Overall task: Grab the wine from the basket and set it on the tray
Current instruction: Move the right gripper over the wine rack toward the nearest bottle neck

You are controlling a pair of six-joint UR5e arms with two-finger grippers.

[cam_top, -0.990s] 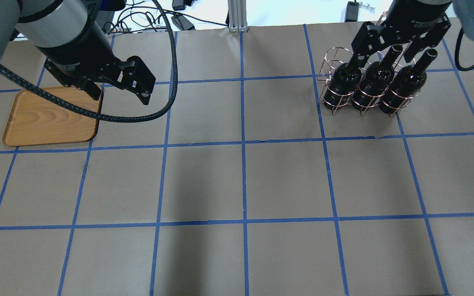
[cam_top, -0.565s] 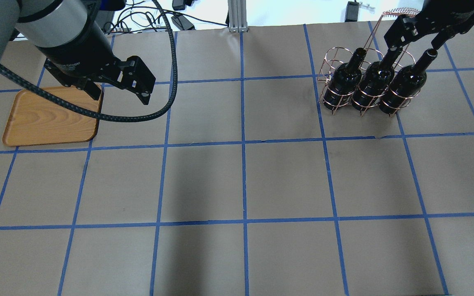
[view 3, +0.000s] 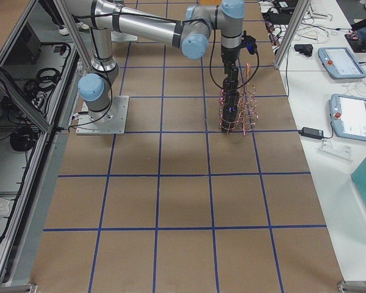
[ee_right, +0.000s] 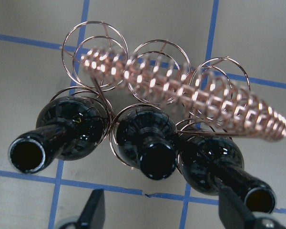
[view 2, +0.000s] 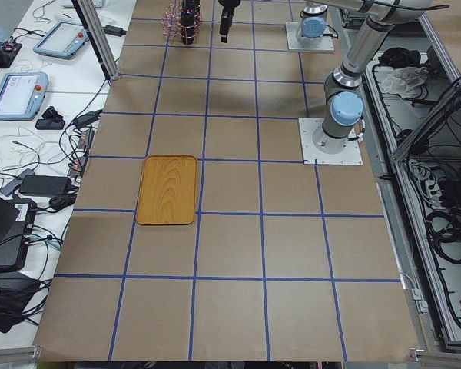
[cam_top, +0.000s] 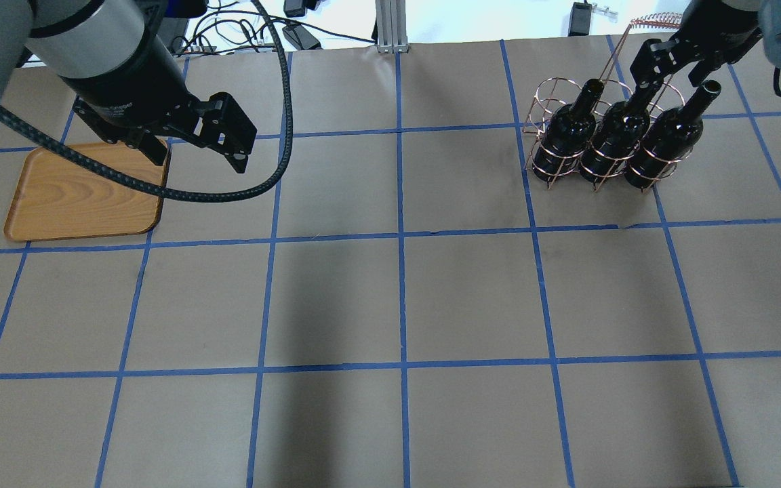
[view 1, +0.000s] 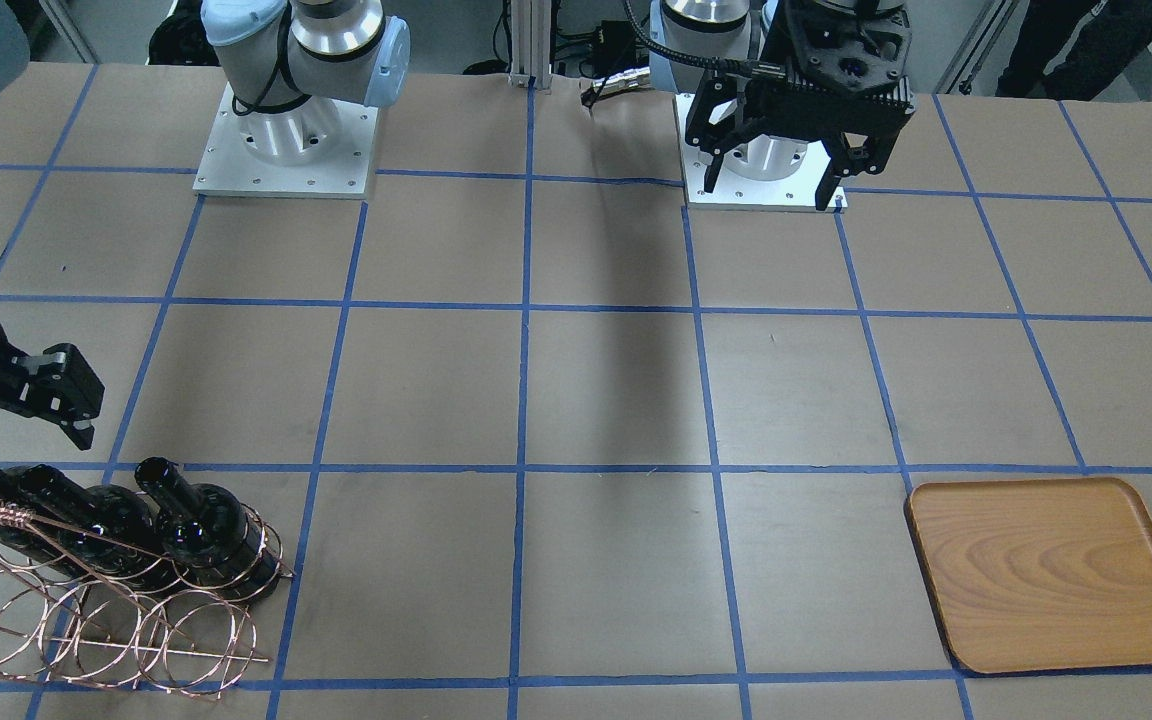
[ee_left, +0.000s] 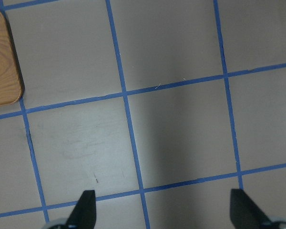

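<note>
The tray [cam_top: 58, 203] lies flat, well apart from the basket [ee_right: 181, 93], off to its left. The left gripper [view 1: 766, 190] hangs a little nearer the basket but far from it, its fingers spread wide. Three wine bottles [cam_top: 567, 142] stand upright in the basket's row of rings on the robot's side. The right gripper [ee_right: 162, 210] hovers over that row with its jaws spread. The middle bottle [ee_right: 150, 138] is in front of the gap, not yet between the fingertips.

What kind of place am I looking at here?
Probably a robotics lab: robot arms bolted to a table taped into a blue grid, teach pendants and loose cables on the side bench.
</note>
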